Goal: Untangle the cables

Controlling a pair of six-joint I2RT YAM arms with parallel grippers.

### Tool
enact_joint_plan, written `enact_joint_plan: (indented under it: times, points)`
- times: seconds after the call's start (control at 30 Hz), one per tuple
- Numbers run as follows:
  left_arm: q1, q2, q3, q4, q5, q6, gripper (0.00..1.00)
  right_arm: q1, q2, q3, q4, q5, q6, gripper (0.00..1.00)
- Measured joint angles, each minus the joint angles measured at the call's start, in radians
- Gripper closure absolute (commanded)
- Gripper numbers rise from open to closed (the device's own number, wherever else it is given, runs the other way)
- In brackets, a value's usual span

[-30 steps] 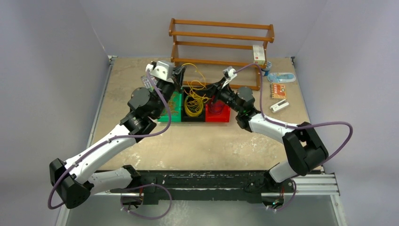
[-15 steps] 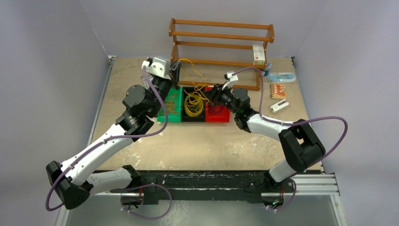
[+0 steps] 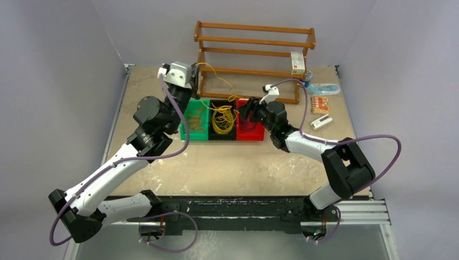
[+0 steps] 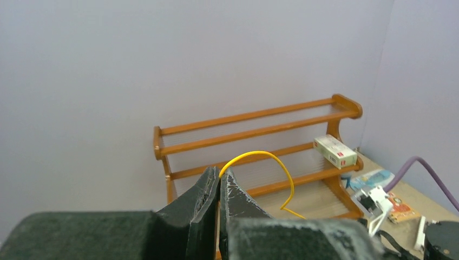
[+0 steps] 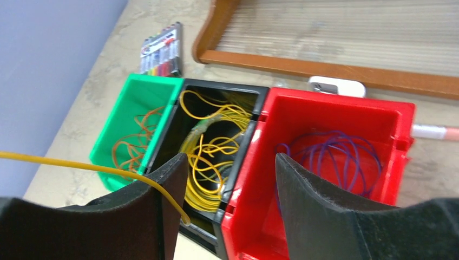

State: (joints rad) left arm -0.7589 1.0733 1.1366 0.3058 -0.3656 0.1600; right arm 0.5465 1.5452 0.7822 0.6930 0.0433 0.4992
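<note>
Drawn further left since the earlier frame, the left fingers (image 4: 208, 189) are clamped on a yellow cable (image 4: 260, 153) lifted from the black bin (image 5: 222, 86), the right fingers (image 5: 162, 184) are held apart above it, and snagged neighbouring loops may be dragged out if pulled tighter.

Left gripper (image 3: 196, 75) moved toward the table's far-left corner, off the green bin (image 3: 196, 120), and is now at the left post of the wooden rack (image 3: 254, 28). The green bin's inside is now uncovered in the top view. The yellow cable (image 3: 216, 73) it pinches came along: the loop above the black bin (image 3: 222, 135) is now a longer strand across the rack front. Right gripper (image 3: 242, 111) shifted slightly; its wrist backed toward the near edge.
</note>
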Motion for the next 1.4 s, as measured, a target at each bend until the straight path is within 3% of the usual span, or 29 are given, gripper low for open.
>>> enact_joint_plan:
  times: [0.2, 0.5, 0.83, 1.0, 1.2, 1.4]
  points:
    - [0.0, -0.06, 0.018, 0.013, -0.038, 0.044, 1.0, -0.016, -0.013, -0.004, -0.061, 0.047, 0.001, 0.32]
    - [0.0, -0.089, 0.023, 0.012, -0.056, 0.063, 1.0, -0.025, -0.117, -0.043, -0.023, 0.005, -0.073, 0.35]
    - [0.0, -0.096, 0.024, 0.003, -0.122, 0.113, 1.0, -0.059, -0.154, -0.064, -0.034, 0.019, -0.099, 0.68]
    - [0.0, -0.093, 0.032, -0.013, -0.217, 0.142, 1.0, -0.077, -0.195, -0.069, -0.038, 0.012, -0.114, 0.78]
    - [0.0, -0.061, 0.03, -0.048, -0.261, 0.113, 1.0, -0.082, -0.204, -0.017, -0.022, -0.176, -0.196, 0.84]
    - [0.007, -0.002, -0.021, -0.075, -0.255, 0.013, 1.0, -0.079, -0.076, 0.196, -0.003, -0.483, -0.246, 0.88]
